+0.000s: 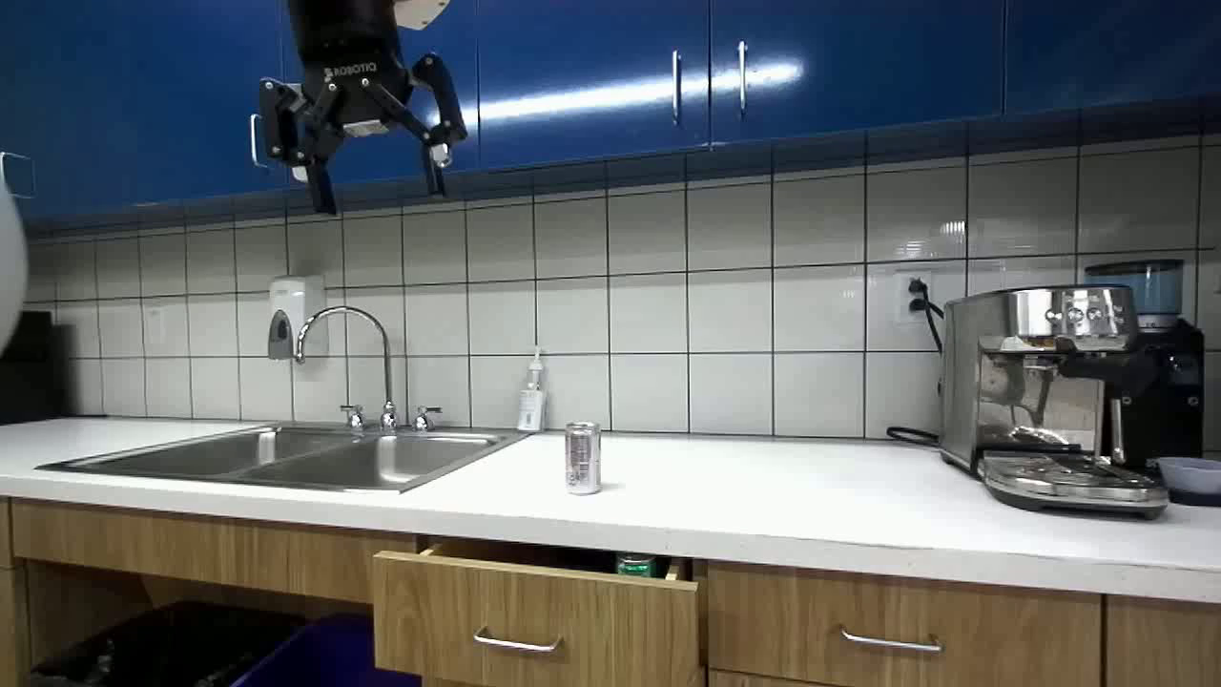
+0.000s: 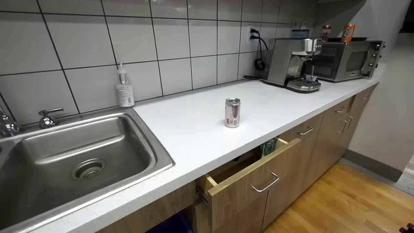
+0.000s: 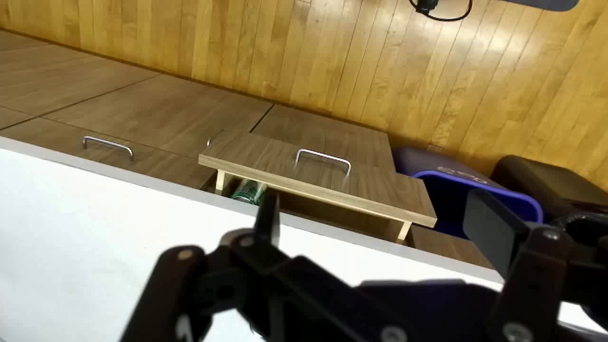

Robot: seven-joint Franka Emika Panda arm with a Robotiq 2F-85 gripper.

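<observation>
My gripper (image 1: 380,191) is open and empty, high in front of the blue wall cabinets in an exterior view. Its two spread fingers also show in the wrist view (image 3: 375,213). A silver can (image 1: 583,458) stands upright on the white counter, well below and to the right of the gripper there. The can also shows in an exterior view (image 2: 232,112). A wooden drawer (image 1: 537,620) below the can is partly pulled out. A green can (image 2: 267,148) is inside it at one end, partly hidden. The drawer also shows in the wrist view (image 3: 323,178).
A steel sink (image 2: 165,152) with a faucet (image 1: 386,372) lies beside a soap bottle (image 1: 532,396). A coffee machine (image 1: 1049,391) and a toaster oven (image 2: 352,61) bearing two cans stand further along. Blue cabinets (image 1: 591,57) hang above. A blue bin (image 3: 475,183) stands under the counter.
</observation>
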